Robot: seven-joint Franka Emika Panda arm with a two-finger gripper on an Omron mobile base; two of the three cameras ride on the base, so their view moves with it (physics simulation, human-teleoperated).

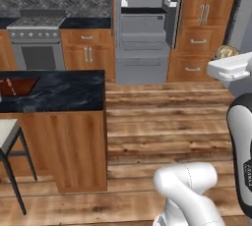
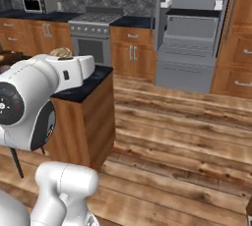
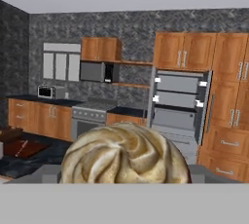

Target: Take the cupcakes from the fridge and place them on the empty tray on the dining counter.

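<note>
hand [image 3: 124,179] clamped on a cupcake [image 3: 124,156], carried high for transport | fridge [image 1: 147,26] open behind | tray [image 1: 17,86] waits at the desk's [image 1: 64,92] left end | next: swing over tray

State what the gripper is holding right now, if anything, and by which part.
A cupcake sits between the fingers of the gripper, swirled top facing the hand camera. The hold seems low on its sides, at the wrapper; the contact itself is hidden.
</note>
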